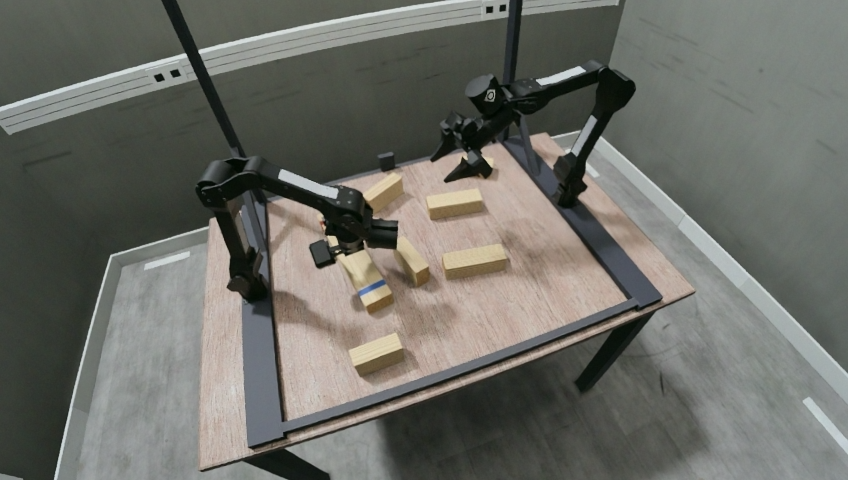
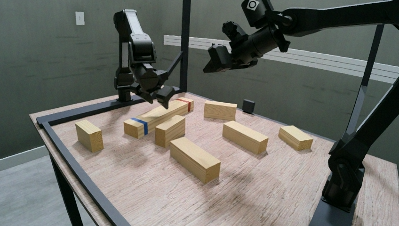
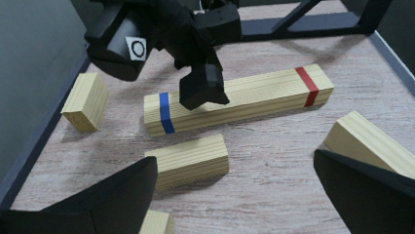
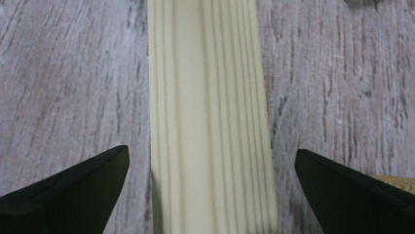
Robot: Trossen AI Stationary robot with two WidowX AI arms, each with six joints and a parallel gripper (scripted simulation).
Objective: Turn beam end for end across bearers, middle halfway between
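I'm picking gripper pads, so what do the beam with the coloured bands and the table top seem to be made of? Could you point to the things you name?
The beam (image 1: pixel 364 274) (image 2: pixel 159 114) (image 3: pixel 244 99) (image 4: pixel 211 117) looks like pale, bare softwood: straight grain lines show, with no evident gloss. Its bands could be tape or paint. The table top (image 1: pixel 535 237) (image 2: pixel 134 179) (image 3: pixel 273 161) (image 4: pixel 88 88) appears to be pinkish, streaked matte wood, possibly laminate.

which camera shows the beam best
The exterior view: the beam shows both bands, blue and red, and one end face. Left wrist has both bands but a gripper partly covers it; top mostly hides the red end; right wrist shows no bands.
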